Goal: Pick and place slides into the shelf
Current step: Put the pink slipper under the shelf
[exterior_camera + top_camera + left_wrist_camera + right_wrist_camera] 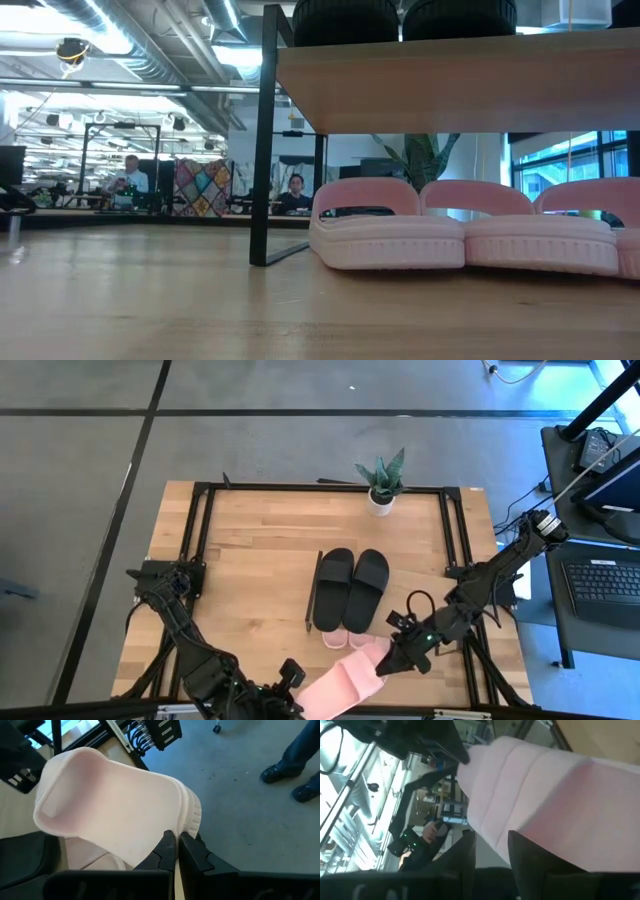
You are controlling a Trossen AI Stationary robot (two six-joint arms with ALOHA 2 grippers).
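The shelf (450, 90) stands mid-table. The black pair of slides (352, 585) rests sole-down on its top board. Three pale pink slides (390, 235) stand on their soles on the table under that board. One more pink slide (340, 685) hangs slanted above the table's near edge, between my two grippers. My right gripper (385, 660) is part open at its end nearest the shelf. My left gripper (293, 678), fingers shut, is at its near-left end. My left gripper (176, 839) has its shut fingertips against the slide (110, 800) beside the ribbed sole edge (192, 817). It comes slanting down from the near left. Whether it pinches any foam or only touches it, I cannot tell. My right gripper (490, 837) is at one edge of the slide (495, 827), at the end nearest the shelf, its two fingers part open. It comes nearly level from the table's right. The slide is lifted clear and slants toward the near left.
A potted plant (381, 482) stands at the table's far edge. Black metal framing (205, 540) runs along the tabletop's sides. A desk with a laptop (605, 585) stands to the right. People sit in the room behind (130, 175), and someone's feet (295, 770) are on the floor nearby.
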